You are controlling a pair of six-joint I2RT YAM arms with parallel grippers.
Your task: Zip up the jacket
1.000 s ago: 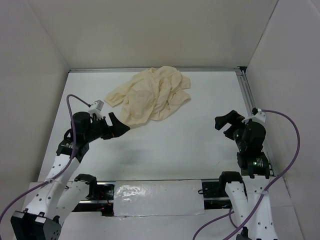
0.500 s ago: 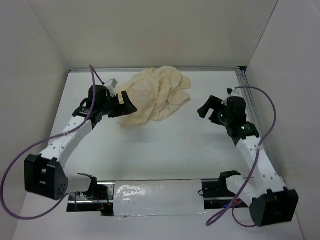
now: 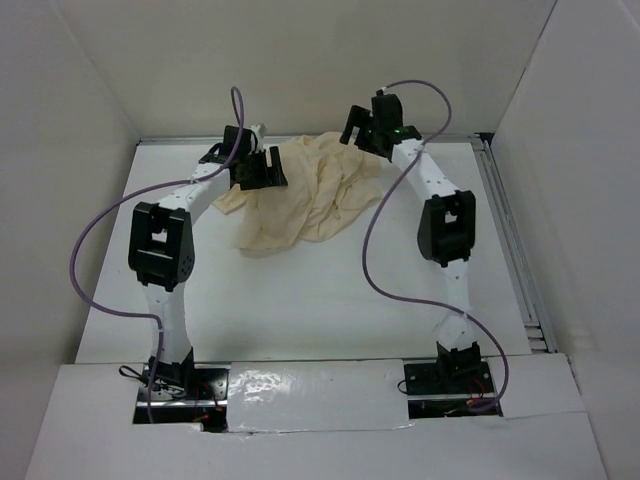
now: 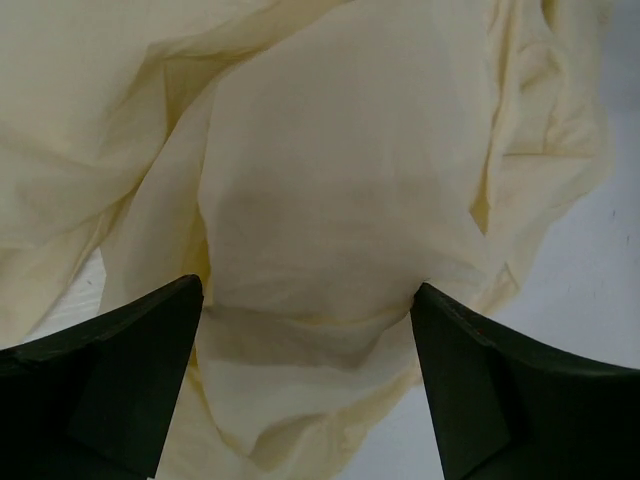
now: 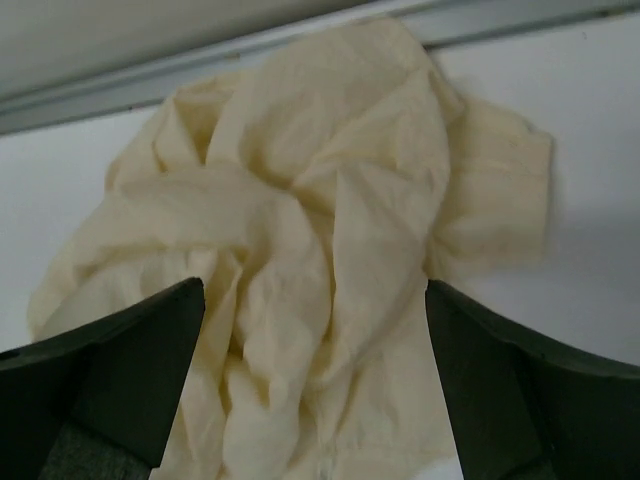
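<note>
The cream jacket lies crumpled in a heap at the far middle of the white table. Its zipper is hidden in the folds. My left gripper is open right over the heap's left part; the left wrist view shows the fabric spread between and beyond the wide-apart jaws. My right gripper is open above the heap's far right edge; the right wrist view shows the bunched jacket below and between the jaws, not gripped.
A metal rail runs along the table's right side, and another lies along the back wall. White walls enclose the table on three sides. A silver-taped strip lies between the arm bases.
Both arms have stretched far forward from near their bases to the jacket. The left gripper now hovers on the heap's left, the right over its far right. The jacket has not shifted.
</note>
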